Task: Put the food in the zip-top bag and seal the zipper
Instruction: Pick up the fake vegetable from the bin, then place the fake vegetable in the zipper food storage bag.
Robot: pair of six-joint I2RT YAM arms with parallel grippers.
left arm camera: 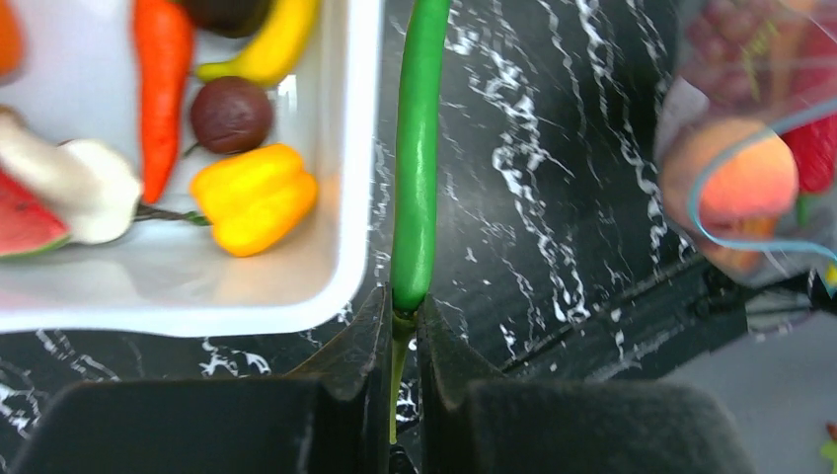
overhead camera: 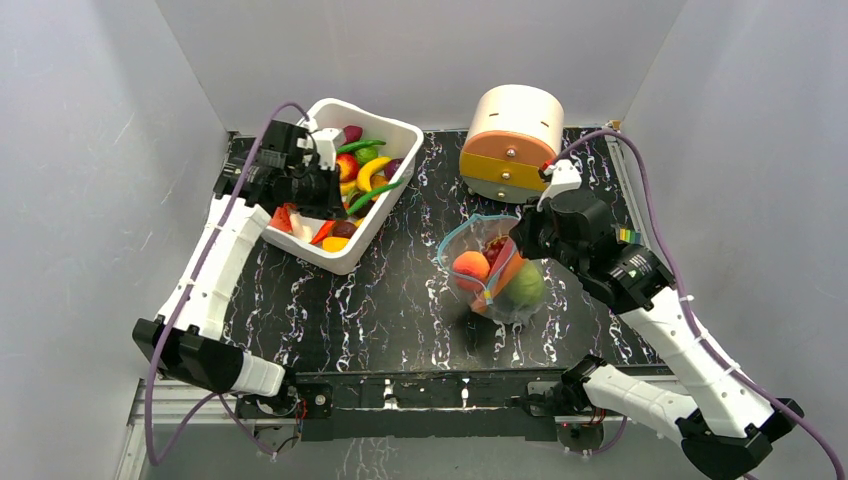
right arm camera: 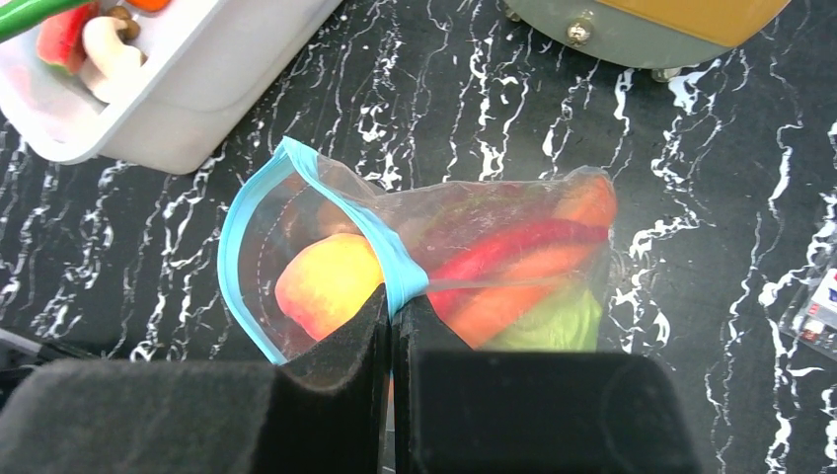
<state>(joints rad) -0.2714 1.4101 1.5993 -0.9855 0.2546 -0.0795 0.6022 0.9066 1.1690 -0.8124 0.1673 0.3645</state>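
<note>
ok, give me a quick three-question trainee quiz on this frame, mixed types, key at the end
1. Multiple choice: what is the left gripper shut on?
A) a sponge
B) a long green vegetable
C) nothing at all

2. True or false: the zip-top bag is sealed.

3. Short answer: which part of the bag does the right gripper pinch?

Key:
1. B; it is gripped at the stem end, above the bin.
2. False; the mouth gapes open, with food showing inside.
3. The blue-teal zipper strip at the mouth.
</note>
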